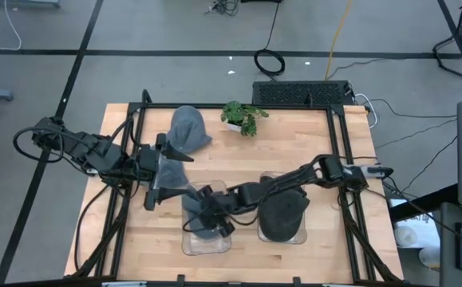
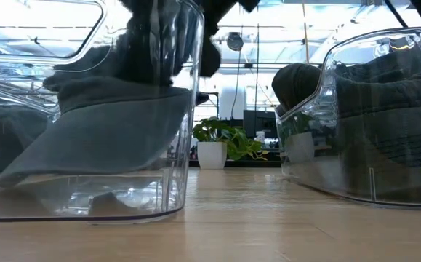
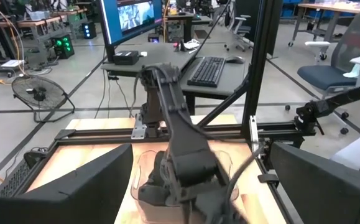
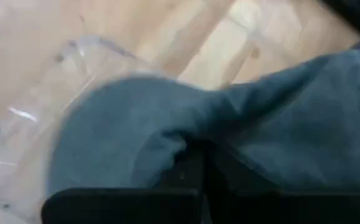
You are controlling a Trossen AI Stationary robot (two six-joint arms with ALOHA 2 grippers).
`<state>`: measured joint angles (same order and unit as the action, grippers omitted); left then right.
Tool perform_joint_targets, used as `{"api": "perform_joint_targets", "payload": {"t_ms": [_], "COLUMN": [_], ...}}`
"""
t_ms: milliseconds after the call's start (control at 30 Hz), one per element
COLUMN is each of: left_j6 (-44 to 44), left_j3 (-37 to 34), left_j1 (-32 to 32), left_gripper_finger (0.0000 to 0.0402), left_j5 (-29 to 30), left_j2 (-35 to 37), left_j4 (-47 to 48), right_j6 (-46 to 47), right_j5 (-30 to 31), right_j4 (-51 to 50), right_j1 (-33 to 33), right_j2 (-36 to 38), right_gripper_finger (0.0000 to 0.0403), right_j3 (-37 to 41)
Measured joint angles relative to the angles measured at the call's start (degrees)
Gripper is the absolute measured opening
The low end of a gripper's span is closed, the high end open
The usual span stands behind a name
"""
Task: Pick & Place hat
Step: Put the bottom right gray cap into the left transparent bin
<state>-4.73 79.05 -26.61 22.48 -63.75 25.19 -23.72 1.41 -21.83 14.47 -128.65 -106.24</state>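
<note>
A grey hat (image 1: 194, 201) (image 2: 101, 131) lies in the left clear bin (image 1: 187, 244), its brim near the bin's floor. My right gripper (image 1: 209, 217) (image 4: 198, 186) reaches from the table's right into this bin and is shut on the hat's cloth. My left gripper (image 1: 169, 179) (image 3: 199, 180) hovers just left of that bin, fingers wide open, touching nothing. A second grey hat (image 1: 189, 127) rests on the table near the far edge. A dark hat (image 1: 282, 214) (image 2: 385, 124) fills the right clear bin (image 1: 300, 236). My right gripper pinches a bunched fold of the grey hat's cloth (image 4: 167, 140) between its two fingers, coming down into the bin at a slant from the table's right. The hat sits inside the bin; in the low view its brim (image 2: 43, 171) lies low by the bin floor.
A small potted plant (image 1: 242, 116) stands at the table's far edge, beside the loose grey hat. The two bins stand side by side near the near edge. A black frame rail (image 1: 338, 143) borders the table. Bare wood lies to the far right and near left.
</note>
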Motion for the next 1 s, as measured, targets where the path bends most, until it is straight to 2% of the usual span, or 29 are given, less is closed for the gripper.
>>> {"api": "perform_joint_targets", "payload": {"t_ms": [133, 300, 533, 667, 900, 1000], "left_j6": [0.0, 0.0, 0.0, 0.0, 0.0, 0.0], "left_j3": [0.0, 0.0, 0.0, 0.0, 0.0, 0.0], "left_j1": [0.0, 0.0, 0.0, 0.0, 0.0, 0.0], "left_gripper_finger": [0.0392, 0.0392, 0.0392, 0.0392, 0.0392, 0.0392], "left_j5": [0.0, 0.0, 0.0, 0.0, 0.0, 0.0], "left_j2": [0.0, 0.0, 0.0, 0.0, 0.0, 0.0], "left_j4": [-0.2, -0.2, -0.2, -0.2, -0.2, -0.2], "right_j6": [2.0, 2.6, 1.9, 0.7, 1.2, 1.8], "right_j5": [-0.5, -5.2, -2.4, 1.7, 3.8, 6.6], "right_j4": [-2.7, -5.1, -3.0, -1.3, -6.5, -7.5], "right_j1": [-0.7, -1.8, -0.6, 1.7, 4.0, 4.2], "right_j2": [-0.6, 0.1, 3.7, 4.7, 4.5, 4.5], "right_gripper_finger": [0.0000, 0.0000, 0.0000, 0.0000, 0.0000, 0.0000], "right_j3": [0.0, 0.1, 0.2, 0.1, 0.2, 0.2]}}
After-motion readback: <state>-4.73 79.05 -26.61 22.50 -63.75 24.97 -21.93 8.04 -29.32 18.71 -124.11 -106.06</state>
